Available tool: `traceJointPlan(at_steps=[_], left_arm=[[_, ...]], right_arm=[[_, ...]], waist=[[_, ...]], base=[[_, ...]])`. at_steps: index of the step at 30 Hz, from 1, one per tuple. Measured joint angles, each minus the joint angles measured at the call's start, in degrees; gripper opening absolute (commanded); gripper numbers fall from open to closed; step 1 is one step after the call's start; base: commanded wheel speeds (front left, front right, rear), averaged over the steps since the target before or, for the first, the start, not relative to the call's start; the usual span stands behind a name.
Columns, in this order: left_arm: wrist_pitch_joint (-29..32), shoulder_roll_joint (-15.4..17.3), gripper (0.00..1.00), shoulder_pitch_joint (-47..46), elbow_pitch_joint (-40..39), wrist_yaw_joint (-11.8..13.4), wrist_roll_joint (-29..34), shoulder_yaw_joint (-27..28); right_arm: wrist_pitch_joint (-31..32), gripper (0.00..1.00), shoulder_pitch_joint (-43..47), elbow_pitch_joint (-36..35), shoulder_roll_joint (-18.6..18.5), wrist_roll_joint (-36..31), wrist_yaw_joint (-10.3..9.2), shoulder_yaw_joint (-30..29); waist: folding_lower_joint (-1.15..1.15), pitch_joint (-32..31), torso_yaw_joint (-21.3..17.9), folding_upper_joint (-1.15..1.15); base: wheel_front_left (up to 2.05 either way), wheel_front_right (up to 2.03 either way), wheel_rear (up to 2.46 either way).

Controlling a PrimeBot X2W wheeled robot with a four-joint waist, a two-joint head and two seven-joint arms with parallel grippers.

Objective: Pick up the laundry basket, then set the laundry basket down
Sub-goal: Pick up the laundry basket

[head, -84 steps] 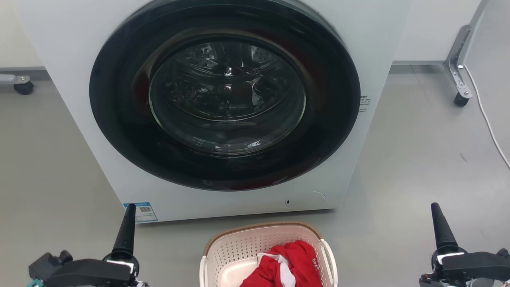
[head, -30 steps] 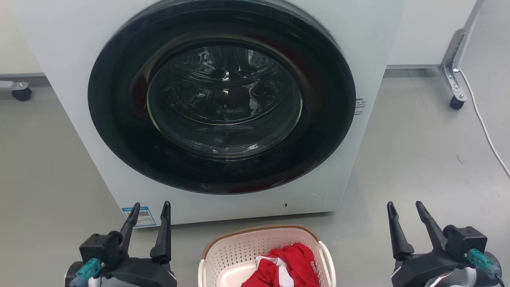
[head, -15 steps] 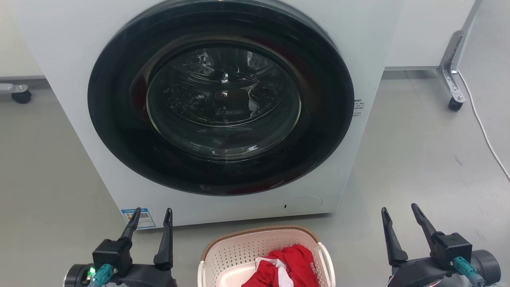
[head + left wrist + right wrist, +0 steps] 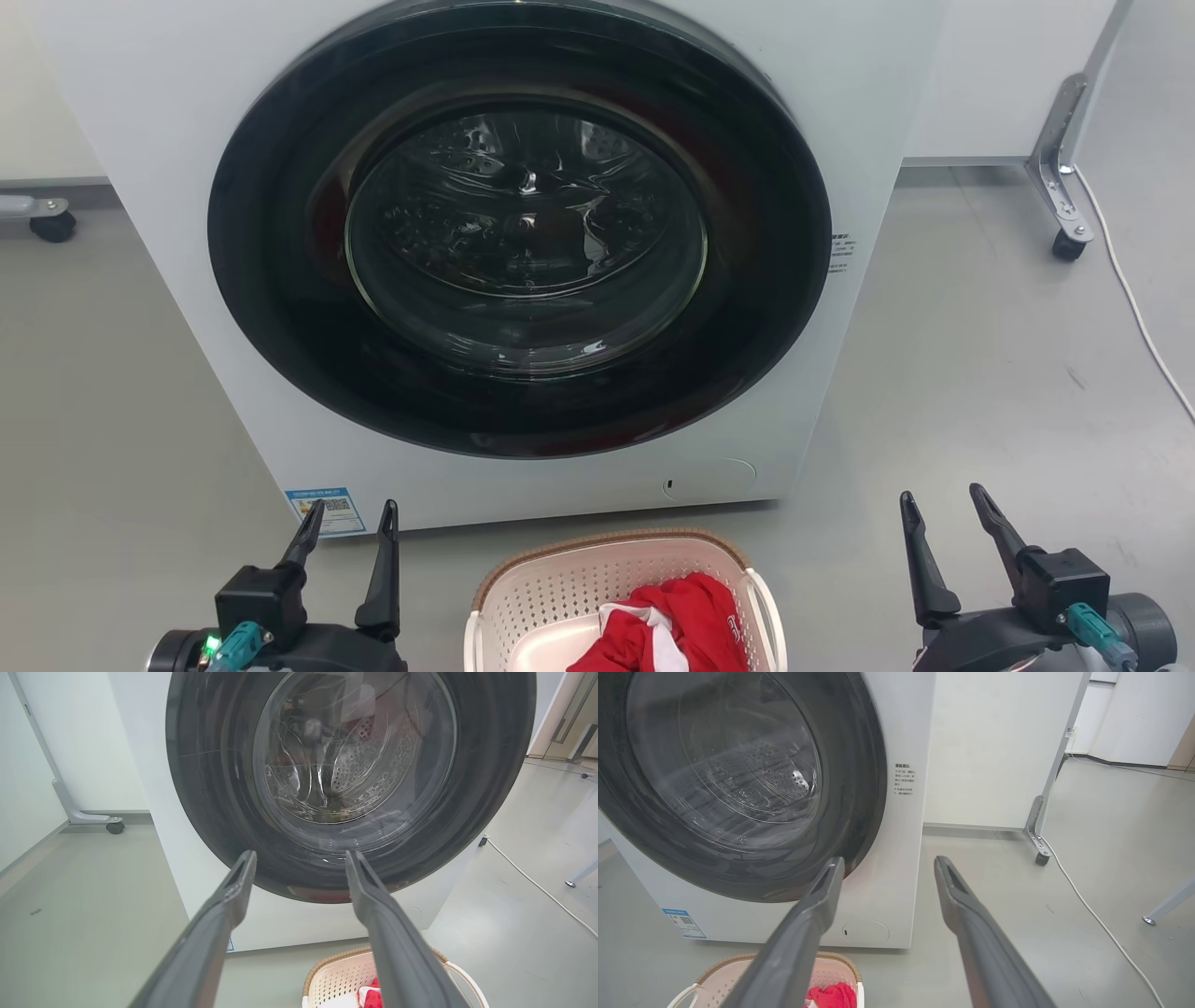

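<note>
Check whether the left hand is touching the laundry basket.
Apart. The head view shows the open left hand beside the laundry basket, with bare grey floor between its fingers and the basket's rim.

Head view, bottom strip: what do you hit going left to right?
left gripper, open → laundry basket, with a red garment inside → right gripper, open.
</note>
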Motion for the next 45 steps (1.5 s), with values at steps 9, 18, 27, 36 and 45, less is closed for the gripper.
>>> traceJointPlan(at_steps=[9, 18, 27, 36, 45], left_arm=[[0.47, -0.07, 1.00, 0.08, 0.16, 0.35, 0.08, 0.05], [0.80, -0.16, 1.00, 0.67, 0.13, 0.36, 0.68, 0.02], [0.98, -0.10, 1.00, 0.99, -1.47, 0.36, 1.27, -0.20], [2.03, -0.22, 1.00, -0.31, -2.30, 0.29, 1.27, -0.88], [4.23, -0.56, 1.00, -5.09, -0.16, -1.01, 1.25, -1.66]], right_arm=[[0.00, 1.00, -0.01, 0.56, 0.18, 0.01, 0.14, -0.07], [0.00, 1.00, 0.00, 1.11, 0.27, 0.01, 0.55, -0.04], [0.00, 1.00, 0.07, 0.30, 0.49, 0.01, 0.55, 0.03], [0.00, 1.00, -2.36, 0.26, 1.14, 0.01, 0.55, -0.12], [0.20, 1.00, -6.39, 2.27, 1.87, 0.01, 0.55, 0.18]], waist=[[0.00, -0.09, -0.01, 0.00], [0.00, 0.10, 0.01, 0.00], [0.00, 2.22, 0.17, 0.00], [0.00, 7.87, 0.21, 0.00], [0.01, 15.03, 0.12, 0.01]], base=[[0.00, 0.00, 0.00], [0.00, 0.00, 0.00], [0.00, 0.00, 0.00], [0.00, 0.00, 0.00], [0.00, 0.00, 0.00]])
